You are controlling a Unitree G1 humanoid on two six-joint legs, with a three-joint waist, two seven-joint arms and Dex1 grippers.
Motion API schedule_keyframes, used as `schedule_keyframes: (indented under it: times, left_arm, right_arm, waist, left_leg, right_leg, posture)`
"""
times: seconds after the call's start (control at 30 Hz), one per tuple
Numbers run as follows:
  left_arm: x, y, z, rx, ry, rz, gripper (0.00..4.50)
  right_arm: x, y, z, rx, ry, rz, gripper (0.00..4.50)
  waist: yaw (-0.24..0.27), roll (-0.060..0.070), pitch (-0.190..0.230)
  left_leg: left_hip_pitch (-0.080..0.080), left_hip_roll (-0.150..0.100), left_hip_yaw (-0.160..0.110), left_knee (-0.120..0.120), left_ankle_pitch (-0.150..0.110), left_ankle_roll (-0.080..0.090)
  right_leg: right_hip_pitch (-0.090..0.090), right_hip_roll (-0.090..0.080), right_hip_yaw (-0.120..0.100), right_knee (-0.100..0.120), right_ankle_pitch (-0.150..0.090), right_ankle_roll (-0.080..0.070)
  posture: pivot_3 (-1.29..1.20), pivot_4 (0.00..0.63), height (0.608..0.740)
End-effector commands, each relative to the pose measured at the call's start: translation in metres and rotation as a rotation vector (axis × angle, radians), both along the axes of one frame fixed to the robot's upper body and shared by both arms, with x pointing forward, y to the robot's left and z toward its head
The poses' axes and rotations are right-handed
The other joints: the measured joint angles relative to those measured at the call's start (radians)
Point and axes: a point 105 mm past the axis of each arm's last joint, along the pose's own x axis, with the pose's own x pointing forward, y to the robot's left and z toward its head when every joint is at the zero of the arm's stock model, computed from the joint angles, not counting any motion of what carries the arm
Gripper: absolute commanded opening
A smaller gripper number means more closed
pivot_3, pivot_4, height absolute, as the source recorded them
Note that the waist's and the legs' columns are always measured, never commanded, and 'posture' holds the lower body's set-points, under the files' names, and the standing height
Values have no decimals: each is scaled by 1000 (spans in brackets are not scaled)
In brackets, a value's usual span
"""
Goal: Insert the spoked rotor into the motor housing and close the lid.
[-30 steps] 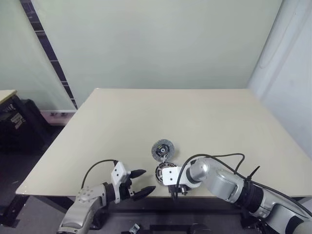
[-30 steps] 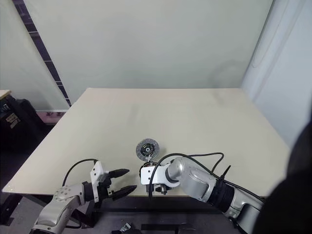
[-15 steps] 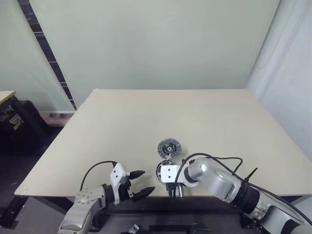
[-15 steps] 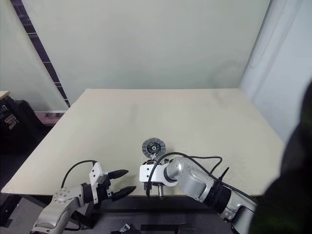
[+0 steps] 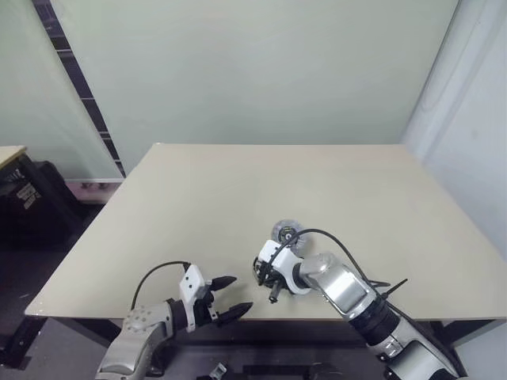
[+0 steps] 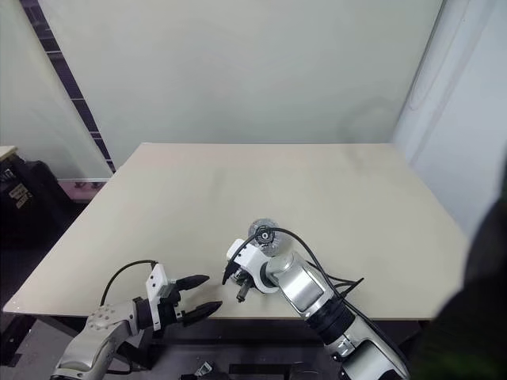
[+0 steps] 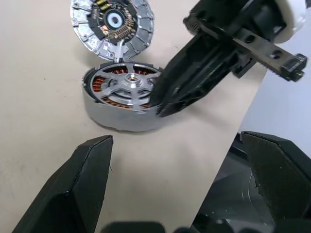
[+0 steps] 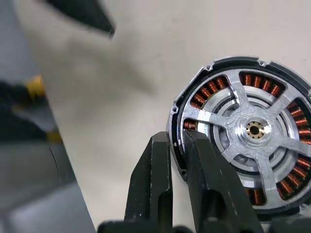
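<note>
Right end effector (image 8: 177,141): closed down narrow on the rim of the motor housing (image 7: 121,92) — one finger over the copper windings inside the wall, the other on the outside of it.
Left end effector (image 5: 238,293): jaws wide apart, holding nothing, hanging off the near edge of the bench (image 5: 238,182).
Spoked rotor: at the right end effector's tips, sitting inside the motor housing, which rests on the bench and is pinched at the edge nearest the wrist, so most of the disc lies beyond the fingers.
Motor housing (image 7: 112,22): the grey drum around the rotor, open face up; the disc just past it, dark with a pale centre, is the lid.
Step in hand: probably turning or adjusting the housing, with the rotor already in it, before closing the lid.
Doing it well: a one-sided rim pinch can tip the housing — turn it slowly and keep it level. Centre the lid over the housing's middle before lowering; set it down square, not edge first.
Risk: the housing nudging the lid, which sits close by.
Free arm: could steady the housing.
</note>
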Motion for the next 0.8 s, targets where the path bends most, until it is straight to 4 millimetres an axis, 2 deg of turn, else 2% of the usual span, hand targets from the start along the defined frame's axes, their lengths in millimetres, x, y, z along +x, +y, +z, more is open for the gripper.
schedule_keyframes:
  times: [0.03,0.4,0.8]
  left_arm:
    - [6,0,9,-10,-50,3,4500]
    - [5,-1,9,-16,-51,14,4500]
    - [3,-1,10,-18,-57,18,4500]
  right_arm:
    - [17,-9,8,44,-23,-138,77]
    - [22,-7,2,141,17,-362,76]
    - [22,-7,-5,138,14,-427,76]
  waist:
    - [0,0,0]
    - [0,1,0]
    - [0,1,0]
  left_leg:
    - [0,0,0,0,0,0]
    - [1,0,0,0,0,0]
    - [1,0,-1,1,0,0]
  right_leg:
    - [0,0,0,0,0,0]
    - [1,0,0,0,0,0]
    - [1,0,0,0,-1,-2]
  posture:
    - [0,0,740]
    - [0,0,740]
    - [0,0,740]
